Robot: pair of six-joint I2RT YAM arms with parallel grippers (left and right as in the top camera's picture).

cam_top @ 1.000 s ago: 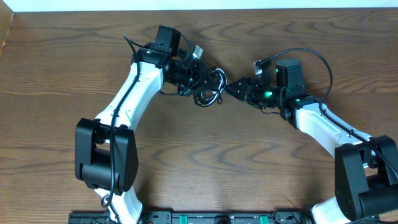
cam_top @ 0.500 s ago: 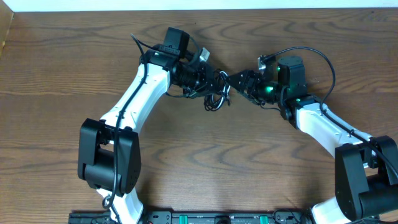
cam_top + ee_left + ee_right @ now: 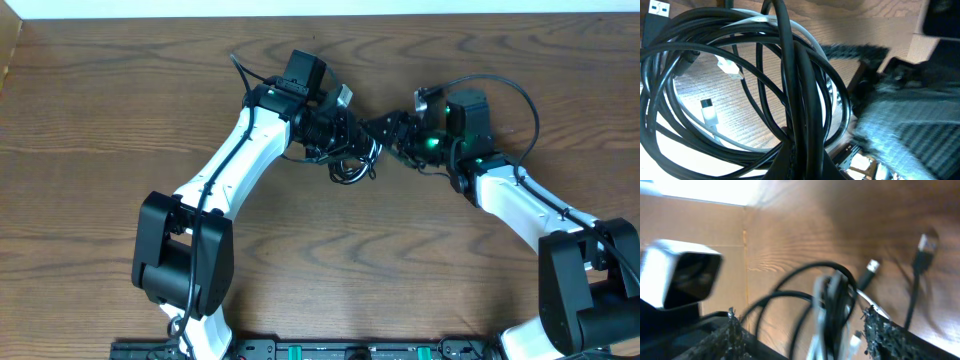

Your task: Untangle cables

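Overhead: the left arm (image 3: 235,165), in white shells with black joints, reaches up and inward over the wooden table (image 3: 100,100). The left gripper (image 3: 343,135) is clamped shut on the cables (image 3: 352,162), a knot of thin black loops hanging just below it. The right arm (image 3: 510,195) stretches in from the other side, and the right gripper (image 3: 385,128) nearly meets the left at the bundle.

Left wrist: glossy black cables (image 3: 790,75) fill the view in overlapping rings that gather into one tight bunch at the bottom. A white cable (image 3: 710,117) with a small plug threads through them. A blurred grey ridged shape (image 3: 910,130) crowds the right side.

Right wrist: the right gripper (image 3: 805,332) is spread wide, with rough dark fingers (image 3: 732,335) on either side of the cable loops (image 3: 832,305) but not pressing on them. Two plug ends (image 3: 872,266) hang in the air beyond, and a white boxy housing (image 3: 682,275) blocks the left.
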